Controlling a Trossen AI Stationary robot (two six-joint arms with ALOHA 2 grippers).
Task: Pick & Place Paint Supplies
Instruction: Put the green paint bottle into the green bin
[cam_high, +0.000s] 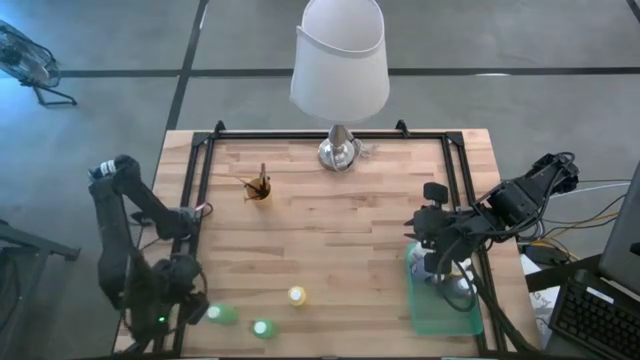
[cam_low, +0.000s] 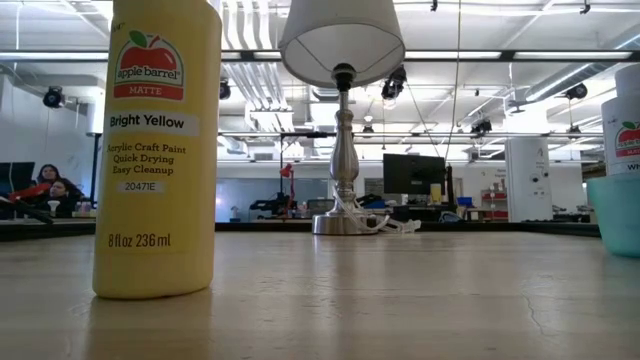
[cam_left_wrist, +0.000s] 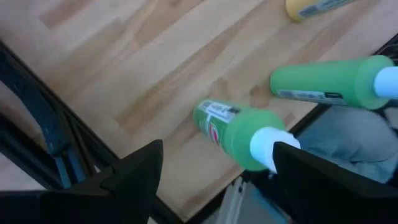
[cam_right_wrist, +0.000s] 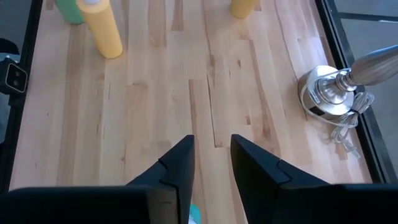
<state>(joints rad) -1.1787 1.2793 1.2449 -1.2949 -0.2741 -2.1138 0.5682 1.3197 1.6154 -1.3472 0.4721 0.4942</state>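
Left gripper (cam_left_wrist: 214, 171) low over the near-left edge of the tabletop (cam_high: 330, 230), lower left of the high view; jaws wide apart, straddling a green paint bottle (cam_left_wrist: 239, 134) standing with its white cap toward the camera; not touching it as far as I can see.

Second green bottle (cam_left_wrist: 329, 84) just beside the first, standing upright in the left wrist view; yellow paint bottle (cam_high: 297, 296) a little further in, bottom centre of the high view; the low view shows it upright, labelled Bright Yellow.

Right gripper (cam_high: 445, 262) over the green tray (cam_high: 425, 310) at lower right; jaws narrow with a slim gap, nothing between them in its wrist view.

Cup of brushes (cam_high: 260, 188) upper left of the boards; lamp (cam_high: 340, 60) at the back centre.

Judged step: left arm taking the nearer green bottle. To do it well: centre the jaws on the bottle's body below the cap, not on the cap; come down squarely so neither finger nudges it over the nearby edge; keep clear of the neighbouring bottle; close gently; lift straight before swinging toward the tray.
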